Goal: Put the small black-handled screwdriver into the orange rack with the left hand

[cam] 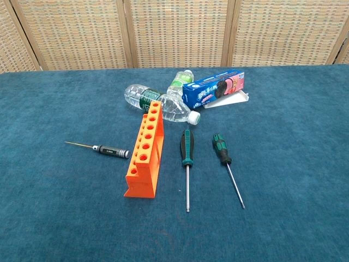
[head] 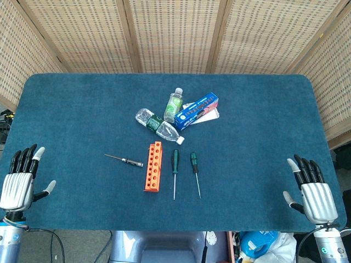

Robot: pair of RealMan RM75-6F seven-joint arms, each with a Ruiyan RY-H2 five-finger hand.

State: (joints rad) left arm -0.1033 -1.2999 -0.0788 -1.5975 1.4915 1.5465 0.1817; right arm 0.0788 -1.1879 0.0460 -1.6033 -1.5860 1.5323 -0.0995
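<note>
The blue rectangular cardboard biscuit box [cam: 215, 90] carries white lettering and a picture of dark round biscuits on its side, but the print is too small to read. The clear plastic bottle with a dark green label [cam: 150, 101] and the one with a light green label [cam: 177, 83] show label print that stays illegible, as does a pale mark on the small black-handled screwdriver [cam: 112, 151].

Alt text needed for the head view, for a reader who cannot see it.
On a blue table, a small black-handled screwdriver lies just left of an orange rack, untouched. Two green-handled screwdrivers lie right of it. Both hands, left hand and right hand, rest open at the near corners.
</note>
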